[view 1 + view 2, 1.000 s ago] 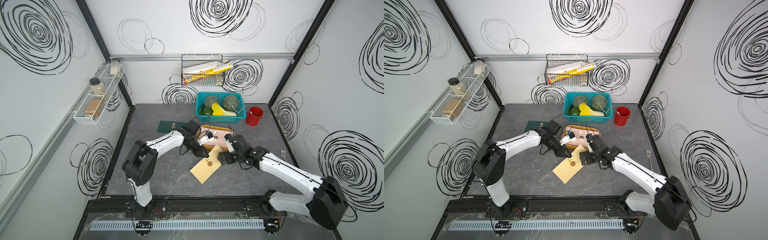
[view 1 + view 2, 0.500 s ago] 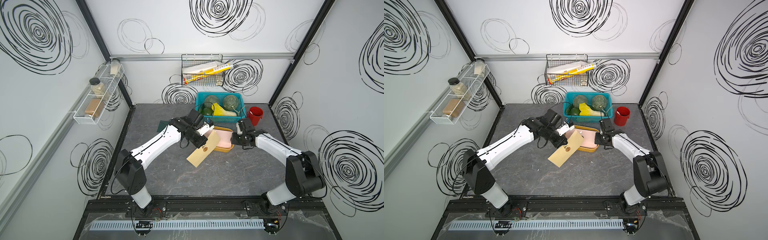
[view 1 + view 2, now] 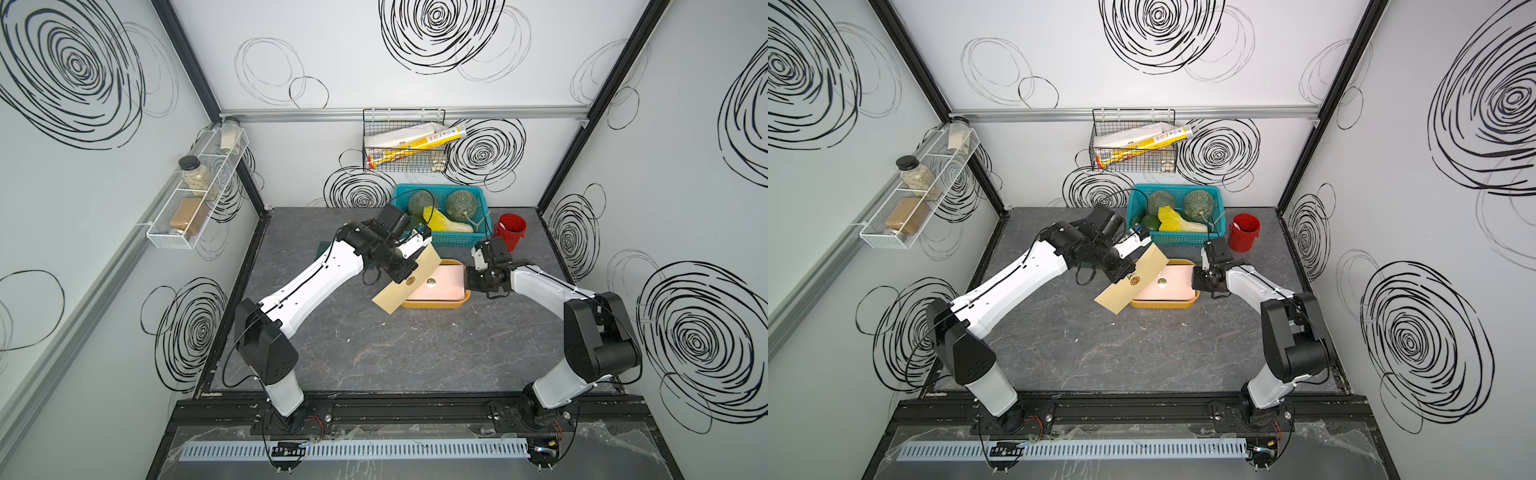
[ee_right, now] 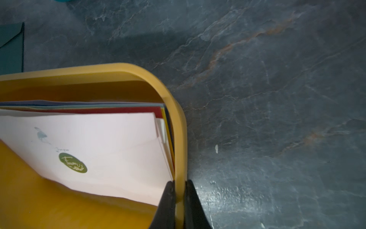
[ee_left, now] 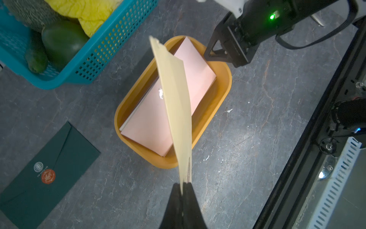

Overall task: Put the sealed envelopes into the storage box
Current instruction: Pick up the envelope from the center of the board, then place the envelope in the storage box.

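Observation:
The mustard storage box [image 3: 432, 305] sits mid-table and holds a stack of sealed envelopes, a pink one [image 3: 444, 284] on top. My left gripper [image 5: 183, 185] is shut on the edge of a tan envelope [image 5: 176, 99]. That envelope hangs tilted over the box's left end [image 3: 1133, 282]. At the box's right end, my right gripper [image 4: 179, 184] is shut on the rim [image 4: 179, 138], one finger inside and one outside. A dark green envelope [image 5: 45, 172] with a red seal lies flat on the table beyond the left arm.
A teal basket [image 3: 440, 239] of melons and vegetables stands just behind the box. A red cup [image 3: 511, 230] is at the back right. A wire rack [image 3: 405, 141] hangs on the back wall and a jar shelf [image 3: 195, 195] on the left wall.
My left gripper has carried the tan envelope from the table front up over the box. My right arm swung back to the box's right end and its jaws closed on the rim.

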Available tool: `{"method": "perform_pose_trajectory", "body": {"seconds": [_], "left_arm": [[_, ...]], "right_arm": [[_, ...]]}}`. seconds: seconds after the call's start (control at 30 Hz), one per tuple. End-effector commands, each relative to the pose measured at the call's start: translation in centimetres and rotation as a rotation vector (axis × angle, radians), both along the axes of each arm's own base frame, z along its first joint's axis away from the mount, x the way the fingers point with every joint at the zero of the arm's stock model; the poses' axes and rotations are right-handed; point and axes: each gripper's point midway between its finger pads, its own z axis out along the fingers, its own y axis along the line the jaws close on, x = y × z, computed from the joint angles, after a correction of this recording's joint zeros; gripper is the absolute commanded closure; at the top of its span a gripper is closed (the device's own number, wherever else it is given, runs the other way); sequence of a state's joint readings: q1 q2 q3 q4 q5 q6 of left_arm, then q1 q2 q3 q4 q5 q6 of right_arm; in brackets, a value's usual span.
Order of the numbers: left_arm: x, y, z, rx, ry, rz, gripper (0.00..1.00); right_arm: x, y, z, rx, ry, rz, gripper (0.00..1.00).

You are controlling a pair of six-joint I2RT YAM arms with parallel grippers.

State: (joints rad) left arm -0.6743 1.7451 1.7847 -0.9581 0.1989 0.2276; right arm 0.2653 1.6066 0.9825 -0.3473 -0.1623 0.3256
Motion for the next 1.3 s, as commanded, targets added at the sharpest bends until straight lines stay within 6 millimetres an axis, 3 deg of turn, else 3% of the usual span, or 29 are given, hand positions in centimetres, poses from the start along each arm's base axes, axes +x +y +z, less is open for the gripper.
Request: {"method": "perform_pose_trajectory", "body": {"seconds": [0.0, 0.23, 0.37, 0.43, 0.5, 0.53, 0.7, 0.83, 0.93, 1.0, 1.07, 1.2, 1.23, 1.27], "left_arm": [[-0.1, -1.3, 0.4, 0.045, -0.025, -0.111, 0.98], [0.9, -2.5, -4.2, 0.176, 0.003, -0.148, 0.97], [2.2, -3.2, -5.0, 0.218, -0.028, -0.148, 0.97], [2.5, -3.6, -5.7, 0.241, -0.041, -0.162, 0.97], [2.4, -3.8, -7.0, 0.278, -0.038, -0.18, 0.97], [2.2, -3.8, -7.7, 0.29, -0.027, -0.188, 0.97], [1.0, -4.1, -10.1, 0.352, -0.005, -0.217, 0.94], [0.9, -5.4, -11.0, 0.369, -0.015, -0.243, 0.88], [2.5, -5.8, -11.8, 0.406, -0.054, -0.187, 0.68], [4.0, -5.7, -11.6, 0.414, -0.096, -0.129, 0.52], [6.3, -5.1, -9.9, 0.422, -0.182, -0.013, 0.48], [10.1, -2.1, -3.8, 0.326, -0.302, 0.223, 0.4], [10.6, -1.0, -2.4, 0.286, -0.311, 0.272, 0.34], [11.0, 0.1, -1.1, 0.242, -0.322, 0.32, 0.21]], "right_arm": [[-0.9, 1.3, 1.7, 0.029, -0.04, 0.122, 0.9], [-1.3, 3.3, 2.2, 0.088, -0.051, 0.254, 0.87], [-0.9, 3.8, 1.7, 0.083, -0.031, 0.28, 0.85], [-0.7, 4.0, 1.7, 0.093, -0.024, 0.275, 0.79], [-0.1, 2.9, 1.8, 0.049, -0.021, 0.207, 0.58], [0.3, 2.1, 2.3, 0.015, -0.034, 0.157, 0.51], [1.4, -2.6, 7.9, -0.058, -0.184, -0.1, 0.32], [1.9, -4.0, 10.2, -0.077, -0.239, -0.166, 0.28], [2.1, -4.1, 10.2, -0.081, -0.212, -0.176, 0.27], [2.1, -4.1, 10.3, -0.077, -0.214, -0.175, 0.27], [1.9, -3.9, 10.1, -0.071, -0.212, -0.159, 0.27], [0.7, -2.2, 8.3, -0.012, -0.167, -0.064, 0.26], [0.3, -1.8, 7.7, 0.007, -0.154, -0.048, 0.26], [0.1, -1.6, 7.3, 0.018, -0.145, -0.038, 0.25]]}}
